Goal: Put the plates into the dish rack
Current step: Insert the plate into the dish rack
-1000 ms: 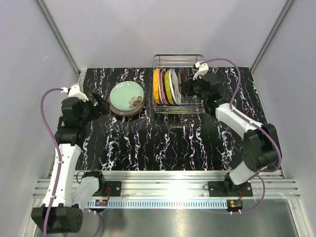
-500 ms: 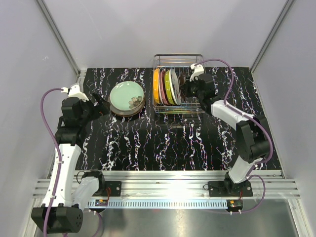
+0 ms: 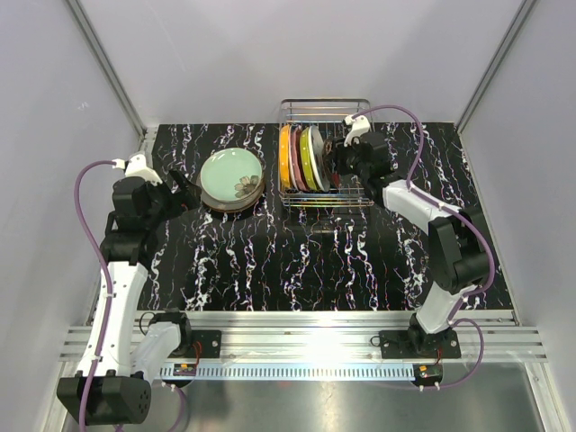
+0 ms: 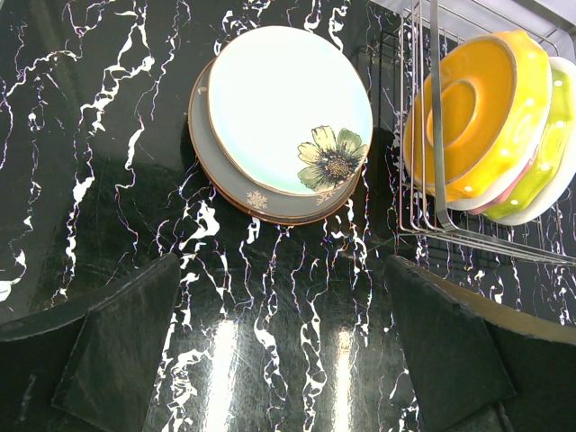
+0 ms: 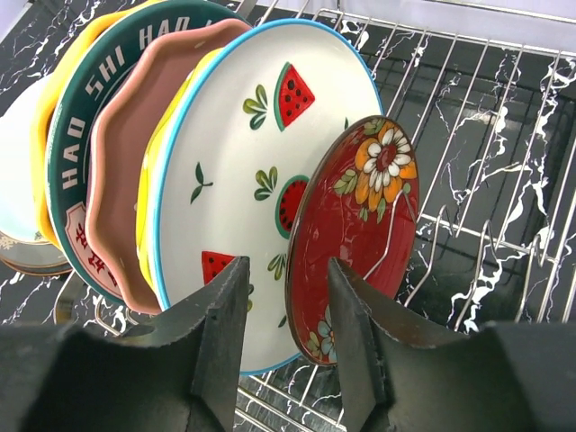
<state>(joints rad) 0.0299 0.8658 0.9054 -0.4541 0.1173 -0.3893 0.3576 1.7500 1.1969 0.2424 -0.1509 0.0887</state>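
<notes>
The wire dish rack [image 3: 324, 104] stands at the back of the table with several plates upright in it. From the right wrist I see a white watermelon plate [image 5: 243, 171], a pink plate [image 5: 117, 189] and a small red floral plate [image 5: 360, 216] leaning on a divider. My right gripper [image 5: 286, 270] is open at the rack, its fingers either side of the red plate's lower rim with a gap on each side. A pale green flower plate [image 4: 288, 108] lies on a grey-brown plate [image 4: 261, 200] left of the rack. My left gripper [image 4: 281, 263] hangs open beside that stack, holding nothing.
An orange dotted plate [image 4: 477, 108] is the leftmost one in the rack [image 4: 434, 135]. The rack's far right part holds only bare wire dividers [image 5: 486, 180]. Grey enclosure walls close in the black marbled table [image 3: 297, 252] on three sides.
My right gripper has pushed a little further left into the rack and its jaws have opened off the red floral plate, which now stands in the rack. The left arm has not moved.
</notes>
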